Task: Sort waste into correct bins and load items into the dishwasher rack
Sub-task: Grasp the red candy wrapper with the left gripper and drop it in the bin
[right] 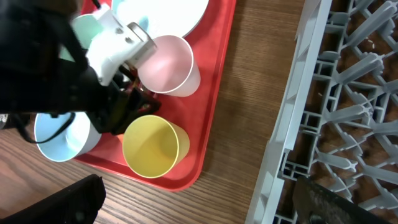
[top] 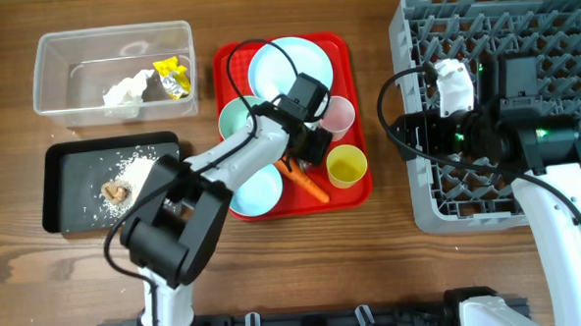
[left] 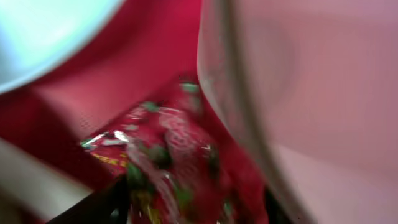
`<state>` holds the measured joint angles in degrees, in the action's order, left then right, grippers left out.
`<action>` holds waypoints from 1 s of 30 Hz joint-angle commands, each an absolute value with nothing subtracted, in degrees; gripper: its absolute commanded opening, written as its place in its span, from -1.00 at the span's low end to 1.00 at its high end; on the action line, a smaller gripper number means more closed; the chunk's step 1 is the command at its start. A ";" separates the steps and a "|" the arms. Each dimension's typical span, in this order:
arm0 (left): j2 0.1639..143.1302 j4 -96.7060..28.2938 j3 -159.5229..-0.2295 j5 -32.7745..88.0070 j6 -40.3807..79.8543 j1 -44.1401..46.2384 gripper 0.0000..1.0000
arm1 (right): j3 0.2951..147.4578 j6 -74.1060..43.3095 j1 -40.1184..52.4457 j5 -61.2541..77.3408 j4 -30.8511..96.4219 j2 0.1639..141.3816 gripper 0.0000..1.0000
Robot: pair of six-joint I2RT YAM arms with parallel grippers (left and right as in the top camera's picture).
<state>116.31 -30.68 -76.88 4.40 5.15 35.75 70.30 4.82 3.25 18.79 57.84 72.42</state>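
My left gripper (top: 314,147) is low over the red tray (top: 362,191), between the pink cup (top: 339,115) and the orange carrot (top: 307,183). In the left wrist view a crumpled red-foil wrapper (left: 168,162) lies between its dark fingers, blurred, with the pink cup (left: 311,93) close on the right. The jaws stand apart on either side of the wrapper. My right gripper (top: 397,134) hangs open and empty at the grey dishwasher rack's (top: 559,4) left edge. Its fingers (right: 81,199) straddle bare wood beside the yellow cup (right: 152,146).
The tray also holds a pale blue plate (top: 288,65) and two bowls (top: 234,116) (top: 257,189). The clear tub (top: 46,75) holds white tissue (top: 125,92) and a yellow wrapper (top: 172,75). The black tray (top: 61,193) holds rice (top: 134,170) and a food scrap (top: 115,192).
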 commanded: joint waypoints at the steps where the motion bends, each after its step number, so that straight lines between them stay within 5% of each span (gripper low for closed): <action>1: 117.45 -30.52 -76.93 4.91 4.97 36.56 -0.08 | 69.71 5.93 3.46 17.96 57.69 72.97 0.99; 3: 117.45 -30.37 -76.93 4.91 4.99 36.60 -0.65 | 69.71 5.85 3.46 17.96 57.71 72.97 0.99; 5: 117.45 -30.37 -76.95 4.91 5.02 36.60 -0.92 | 69.71 5.85 3.46 17.96 57.74 72.97 0.99; 18: 93.01 -36.58 -76.95 -4.69 6.48 29.93 -0.92 | 69.71 5.80 3.46 17.98 57.74 72.97 0.99; 22: 92.44 -30.37 -76.95 -13.56 4.43 21.06 -0.92 | 69.71 5.56 3.46 17.98 57.78 72.97 0.99; 30: 103.42 -12.45 -76.95 -7.57 2.26 2.15 -0.91 | 69.71 4.29 3.49 17.98 57.89 72.97 1.00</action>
<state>98.37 -14.94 -76.86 -10.96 3.31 7.29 70.08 4.75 3.25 18.76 57.84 72.44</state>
